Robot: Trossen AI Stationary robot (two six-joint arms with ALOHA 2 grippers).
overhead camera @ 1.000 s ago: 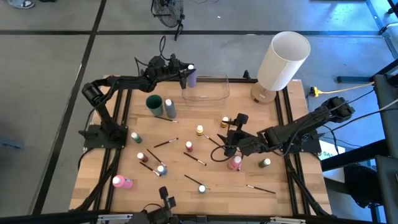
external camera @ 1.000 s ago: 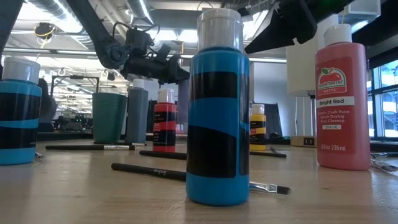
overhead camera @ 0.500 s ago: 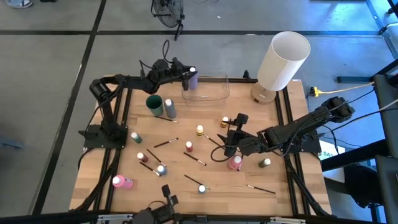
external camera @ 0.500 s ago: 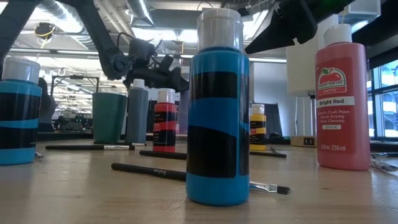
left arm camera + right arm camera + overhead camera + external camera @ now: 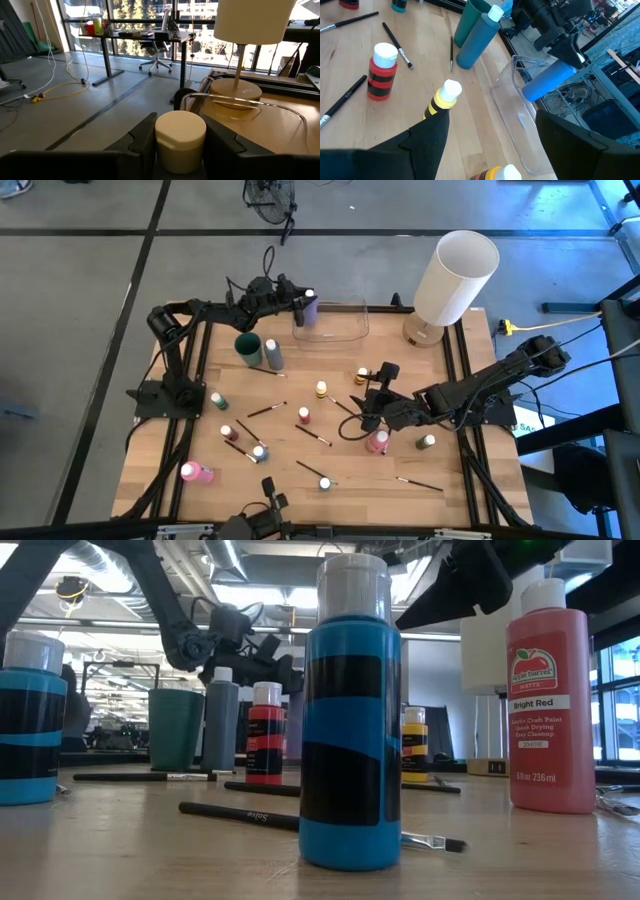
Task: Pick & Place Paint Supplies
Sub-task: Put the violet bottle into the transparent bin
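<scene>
- Lilac plastic, pale cap: the bottle [image 5: 308, 304] held by the left gripper [image 5: 297, 304] hangs roughly upright, its long axis running down from the fingers, base end leading into the clear tub [image 5: 331, 322].
- From the left wrist view the cream cap [image 5: 180, 140] sits squarely between the two dark fingers [image 5: 145, 137], which press it from both sides; the hold is narrow and firm.
- That bottle hangs in the tub's left end, its base below the rim; from the right wrist view it shows tipped, its body [image 5: 548, 81] sloping down inside the tub's wall [image 5: 506, 102].
- Over on the right, the right gripper [image 5: 366, 417] hovers with its fingers spread wide, holding nothing, just beside a pink bottle [image 5: 377, 441] in the middle of the wooden table [image 5: 430, 395].
- Other bottles stand upright around the table: a yellow one [image 5: 321, 390], a red one [image 5: 303, 416], a grey one [image 5: 273, 355] next to a green cup [image 5: 248, 347].
- Thin dark brushes [image 5: 266, 409] lie flat among them, pointing in various directions.
- White lamp shade [image 5: 455, 276] stands at the far right corner.
</scene>
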